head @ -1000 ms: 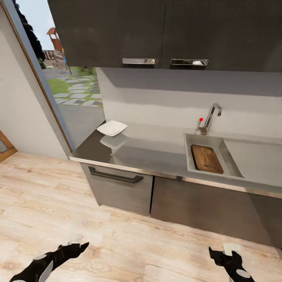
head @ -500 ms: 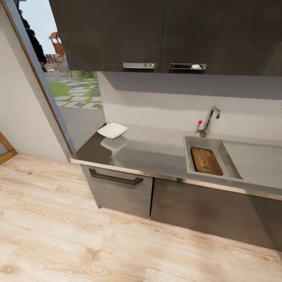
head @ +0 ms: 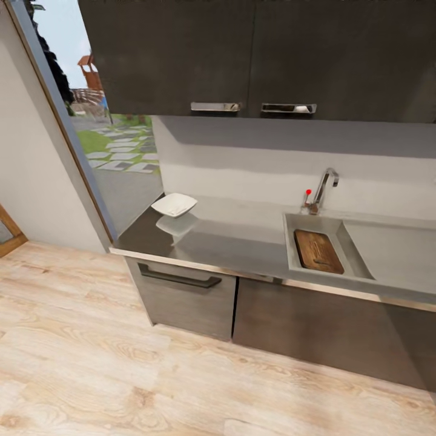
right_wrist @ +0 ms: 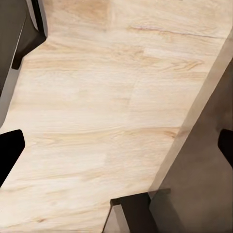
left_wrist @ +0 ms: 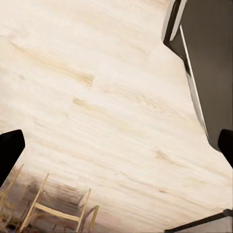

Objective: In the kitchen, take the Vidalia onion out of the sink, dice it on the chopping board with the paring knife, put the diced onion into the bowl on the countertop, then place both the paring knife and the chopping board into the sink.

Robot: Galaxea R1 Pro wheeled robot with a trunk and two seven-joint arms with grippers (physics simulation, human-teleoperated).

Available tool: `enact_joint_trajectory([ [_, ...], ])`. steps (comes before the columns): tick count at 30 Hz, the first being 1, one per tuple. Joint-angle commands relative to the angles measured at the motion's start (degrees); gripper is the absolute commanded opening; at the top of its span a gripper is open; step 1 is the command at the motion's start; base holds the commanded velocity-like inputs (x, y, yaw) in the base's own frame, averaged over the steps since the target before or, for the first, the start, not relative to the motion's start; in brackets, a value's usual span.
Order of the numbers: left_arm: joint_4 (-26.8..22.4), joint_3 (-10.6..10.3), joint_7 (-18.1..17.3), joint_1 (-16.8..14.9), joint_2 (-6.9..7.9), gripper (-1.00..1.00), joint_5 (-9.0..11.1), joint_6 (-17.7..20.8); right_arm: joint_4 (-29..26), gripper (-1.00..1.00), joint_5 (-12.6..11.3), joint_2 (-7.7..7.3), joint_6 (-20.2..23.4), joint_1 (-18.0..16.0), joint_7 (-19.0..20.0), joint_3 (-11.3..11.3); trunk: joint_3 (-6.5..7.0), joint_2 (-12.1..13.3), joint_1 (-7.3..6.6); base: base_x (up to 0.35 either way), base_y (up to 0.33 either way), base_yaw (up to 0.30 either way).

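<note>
Board flat inside sink, below tap | bowl on countertop, left end, well apart from sink | left gripper spread wide, empty, over floor | right gripper likewise.

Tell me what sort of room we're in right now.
A home kitchen, by the look of it: a grey countertop over dark cabinets, a steel sink with a chrome tap, a chopping board lying in the sink, and a white bowl on the countertop.
</note>
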Motion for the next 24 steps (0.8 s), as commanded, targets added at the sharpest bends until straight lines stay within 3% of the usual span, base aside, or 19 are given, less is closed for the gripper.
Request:
enact_joint_trajectory([
  [1,-0.2,0.5,2.1,0.1,-0.03,1.00,-0.3,-0.3,0.0,1.00,-0.5,0.00,-0.3,0.0,0.0,0.4,-0.02,-0.1,0.03,0.000,0.000,0.000],
  [3,-0.3,0.5,5.1,0.2,-0.45,1.00,-0.3,-3.0,-0.2,1.00,-0.6,0.00,-0.3,0.1,0.0,0.3,0.11,-0.1,0.03,0.000,0.000,0.000],
  [6,-0.3,0.5,6.0,0.3,-1.37,1.00,-0.3,-6.4,-0.2,1.00,-0.6,0.00,-0.5,0.1,0.1,0.1,0.26,-0.1,0.03,0.000,0.000,0.000],
  [9,-0.5,0.5,6.2,0.3,-3.27,1.00,-0.3,-9.4,-0.3,1.00,-0.7,0.00,-0.5,0.1,0.2,0.0,0.31,-0.1,0.03,0.000,0.000,0.000],
  [15,-0.5,0.6,6.2,0.3,-5.87,1.00,-0.3,-10.3,-0.6,1.00,-0.7,0.00,-0.5,0.1,0.2,0.1,0.32,-0.1,0.03,0.000,0.000,0.000],
  [24,-0.5,0.6,6.2,0.3,-6.33,1.00,-0.3,-10.3,-1.1,1.00,-0.7,0.00,-0.5,0.1,0.2,0.1,0.32,-0.1,0.03,0.000,0.000,0.000],
])
